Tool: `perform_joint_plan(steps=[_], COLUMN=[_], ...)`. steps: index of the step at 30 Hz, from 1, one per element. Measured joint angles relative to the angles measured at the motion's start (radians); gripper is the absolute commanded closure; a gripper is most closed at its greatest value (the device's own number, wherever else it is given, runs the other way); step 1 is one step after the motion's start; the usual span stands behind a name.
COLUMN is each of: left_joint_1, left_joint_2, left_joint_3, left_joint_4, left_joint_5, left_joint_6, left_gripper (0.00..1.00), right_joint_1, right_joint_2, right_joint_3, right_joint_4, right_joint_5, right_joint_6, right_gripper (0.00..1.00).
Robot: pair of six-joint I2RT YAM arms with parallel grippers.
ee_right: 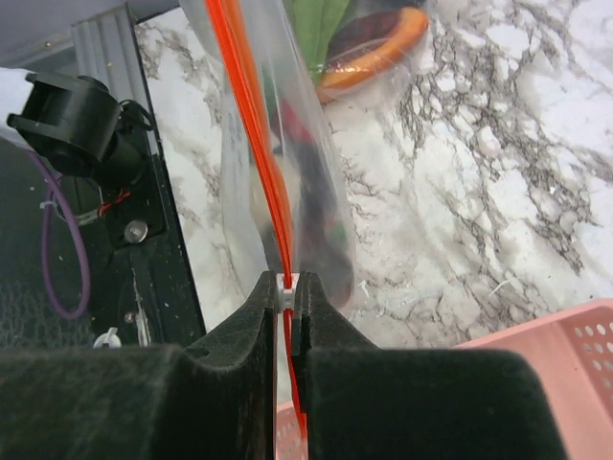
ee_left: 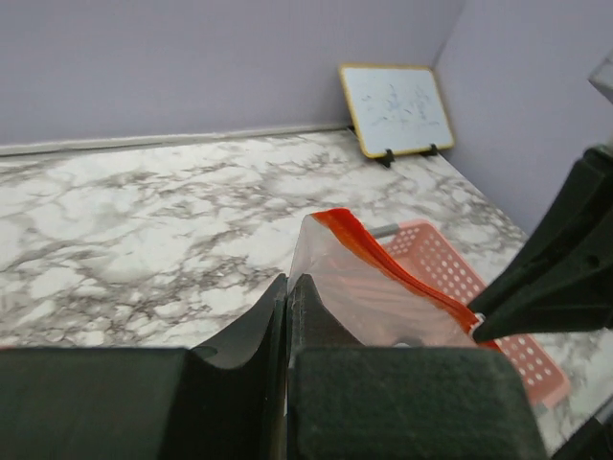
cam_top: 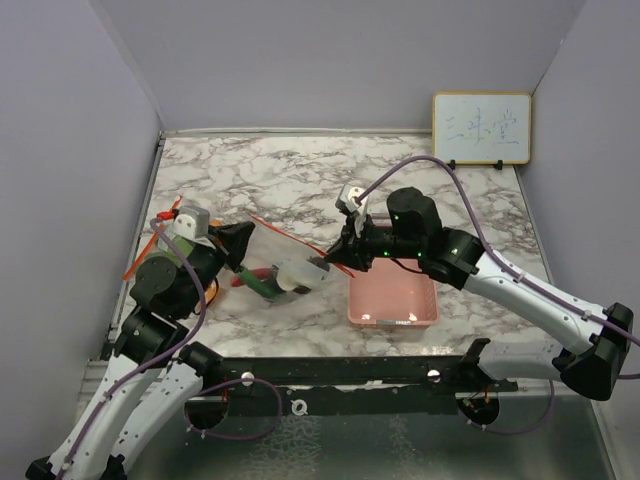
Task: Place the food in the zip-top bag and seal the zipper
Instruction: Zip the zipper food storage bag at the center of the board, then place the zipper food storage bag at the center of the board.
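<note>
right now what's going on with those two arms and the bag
Both arms hold the zip-top bag between them. The left gripper is shut on one end of it, and the right gripper is pinched on the red zipper strip at the other end. The food, including a red piece and a long green piece, is already inside. Whether the zipper is sealed all along cannot be told. The pink basket sits beside the right arm.
</note>
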Motion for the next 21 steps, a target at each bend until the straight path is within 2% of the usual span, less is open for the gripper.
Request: perform_joint_plan(steps=[4, 9, 10, 12, 15, 16, 17, 18, 19, 20, 21], left_joint_1=[0.002, 0.007, 0.007, 0.007, 0.010, 0.014, 0.015, 0.015, 0.016, 0.016, 0.016], left_joint_2=[-0.034, -0.032, -0.031, -0.026, -0.009, 0.002, 0.019, 0.035, 0.069, 0.100, 0.137], left_joint_3=[0.000, 0.000, 0.000, -0.005, -0.010, -0.010, -0.009, -0.004, 0.006, 0.018, 0.037], left_joint_4=[-0.035, -0.062, -0.064, -0.065, -0.054, -0.046, -0.043, -0.043, -0.049, -0.056, -0.073], left_joint_5=[-0.168, -0.281, -0.285, -0.286, -0.294, -0.295, -0.294, -0.290, -0.285, -0.281, -0.277], left_joint_6=[-0.008, -0.024, -0.030, -0.041, -0.049, -0.052, -0.056, -0.058, -0.060, -0.059, -0.058], left_gripper=[1.00, 1.00, 1.00, 1.00, 1.00, 1.00, 1.00, 0.91, 0.70, 0.36, 0.07], right_joint_1=[0.000, 0.000, 0.000, 0.000, -0.002, -0.003, -0.004, -0.006, -0.008, -0.008, -0.008], right_joint_2=[0.000, 0.000, 0.000, -0.001, -0.002, -0.002, -0.002, -0.002, -0.002, -0.002, 0.000], right_joint_3=[-0.040, -0.073, -0.074, -0.074, -0.074, -0.074, -0.074, -0.073, -0.071, -0.066, -0.059], right_joint_4=[-0.004, -0.058, -0.061, -0.064, -0.089, -0.094, -0.095, -0.093, -0.093, -0.095, -0.095], right_joint_5=[0.034, 0.116, 0.130, 0.164, 0.215, 0.226, 0.237, 0.247, 0.256, 0.263, 0.272], right_joint_6=[0.016, 0.038, 0.042, 0.053, 0.079, 0.081, 0.095, 0.114, 0.125, 0.137, 0.150], right_gripper=[0.98, 0.96, 0.84, 0.50, 0.09, 0.01, 0.00, 0.00, 0.00, 0.00, 0.00])
